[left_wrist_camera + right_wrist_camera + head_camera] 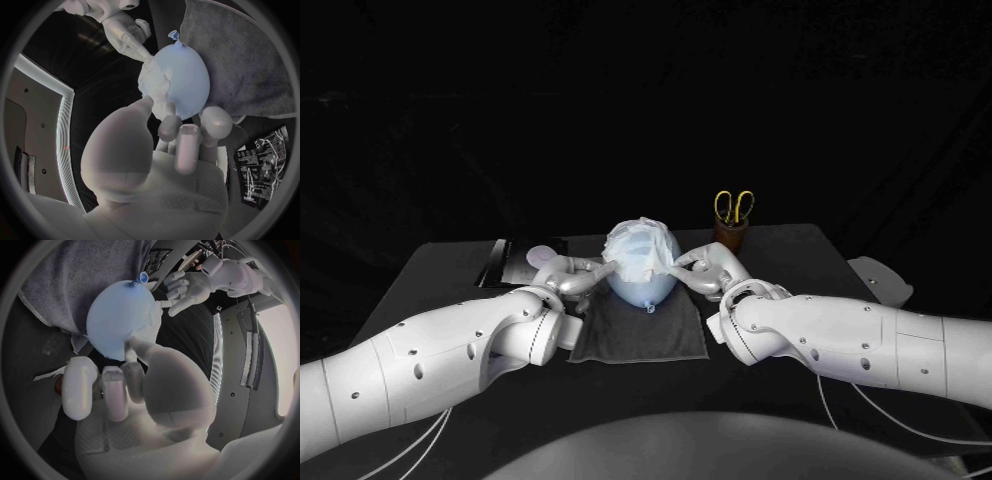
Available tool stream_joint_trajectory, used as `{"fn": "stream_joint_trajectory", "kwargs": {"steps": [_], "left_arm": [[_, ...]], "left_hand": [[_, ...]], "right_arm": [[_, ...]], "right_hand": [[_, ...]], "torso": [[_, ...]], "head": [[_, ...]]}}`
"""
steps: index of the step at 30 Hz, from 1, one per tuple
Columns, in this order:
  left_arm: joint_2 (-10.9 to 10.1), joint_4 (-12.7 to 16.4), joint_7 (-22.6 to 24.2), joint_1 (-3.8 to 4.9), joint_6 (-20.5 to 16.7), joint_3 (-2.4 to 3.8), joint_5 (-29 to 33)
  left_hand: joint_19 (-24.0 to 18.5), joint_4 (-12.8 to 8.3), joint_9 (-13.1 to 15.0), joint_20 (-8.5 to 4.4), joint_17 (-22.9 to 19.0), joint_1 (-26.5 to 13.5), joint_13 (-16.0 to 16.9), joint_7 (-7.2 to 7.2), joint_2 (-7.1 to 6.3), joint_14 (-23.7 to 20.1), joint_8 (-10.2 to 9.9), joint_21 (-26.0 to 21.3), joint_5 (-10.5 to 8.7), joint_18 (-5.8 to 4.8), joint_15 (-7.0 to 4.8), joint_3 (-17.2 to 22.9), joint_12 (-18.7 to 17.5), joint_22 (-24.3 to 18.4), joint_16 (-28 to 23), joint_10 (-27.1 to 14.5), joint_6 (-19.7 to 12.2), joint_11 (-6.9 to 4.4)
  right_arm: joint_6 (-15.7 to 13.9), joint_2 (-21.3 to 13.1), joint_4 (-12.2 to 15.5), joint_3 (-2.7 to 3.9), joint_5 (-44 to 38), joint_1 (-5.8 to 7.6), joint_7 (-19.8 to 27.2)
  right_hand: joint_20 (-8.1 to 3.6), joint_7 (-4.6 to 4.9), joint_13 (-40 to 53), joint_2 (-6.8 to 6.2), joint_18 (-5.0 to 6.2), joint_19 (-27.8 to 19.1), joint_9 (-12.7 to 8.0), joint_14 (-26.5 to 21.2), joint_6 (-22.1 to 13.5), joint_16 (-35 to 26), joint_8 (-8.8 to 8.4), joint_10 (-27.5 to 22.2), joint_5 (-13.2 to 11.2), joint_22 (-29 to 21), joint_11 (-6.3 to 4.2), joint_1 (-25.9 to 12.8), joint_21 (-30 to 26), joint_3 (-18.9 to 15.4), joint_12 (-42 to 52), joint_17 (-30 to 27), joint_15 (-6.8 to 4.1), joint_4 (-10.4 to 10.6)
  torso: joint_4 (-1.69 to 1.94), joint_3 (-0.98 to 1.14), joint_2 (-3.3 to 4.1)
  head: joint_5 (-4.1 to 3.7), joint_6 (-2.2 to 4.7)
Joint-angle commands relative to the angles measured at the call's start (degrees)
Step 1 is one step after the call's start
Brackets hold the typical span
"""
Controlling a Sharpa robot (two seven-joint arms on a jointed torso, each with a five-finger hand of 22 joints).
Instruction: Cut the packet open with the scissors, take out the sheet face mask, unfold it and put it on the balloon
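Balloon (643, 284) lies on the towel (639, 335) mid-table, prob. so it won't roll, knot twd me. Sheet mask (640, 243) is draped over its far end. My left hand (571, 272) is still closing on the mask's left edge and my right hand (705, 270) pinches the right edge, I'd say to keep it spread. Balloon sits btwn both hands, right against the fingers.
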Motion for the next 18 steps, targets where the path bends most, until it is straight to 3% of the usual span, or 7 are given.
{"fn": "stream_joint_trajectory", "kwargs": {"steps": [1, 18], "left_arm": [[0.29, 0.02, 0.37, 0.10, -0.89, 0.07, -2.42], [2.04, -1.70, -4.96, 0.27, -0.87, 0.09, -3.90]], "left_hand": [[-0.35, 0.16, -0.06, 0.05, 8.79, 0.74, -0.16, 0.07, -0.19, 4.12, -0.41, -0.40, -0.10, -0.28, 0.45, -0.61, -0.21, -0.09, -0.38, -0.59, -0.41, -0.03], [-0.50, 1.43, -0.32, 0.39, 8.59, 1.47, -0.54, 0.57, 0.12, 4.01, -1.17, -0.56, -0.12, -0.25, 0.84, -2.89, -0.47, -0.23, -0.44, -1.43, -1.85, 0.42]], "right_arm": [[-0.05, -0.04, 0.20, 0.04, 0.10, 0.04, 0.93], [0.52, 0.02, 0.43, 0.05, -0.11, 0.04, 0.69]], "right_hand": [[-0.34, -0.24, 10.23, 0.07, -0.36, 3.14, 1.51, 5.98, 0.62, 0.20, 0.56, 3.48, 0.15, 11.49, -0.35, -0.69, 0.35, 2.21, 0.17, 15.09, -0.30, -1.90], [-0.34, -0.27, 10.26, -0.09, -0.37, 3.16, 1.62, 5.98, 0.65, 0.20, 0.68, 3.50, 0.14, 11.50, -0.37, -0.97, 0.42, 2.48, 0.19, 15.09, -0.31, -2.07]], "torso": [[-0.05, -0.01, 0.01], [-0.07, 0.03, 0.00]], "head": [[0.03, 0.00], [-0.20, 0.00]]}}
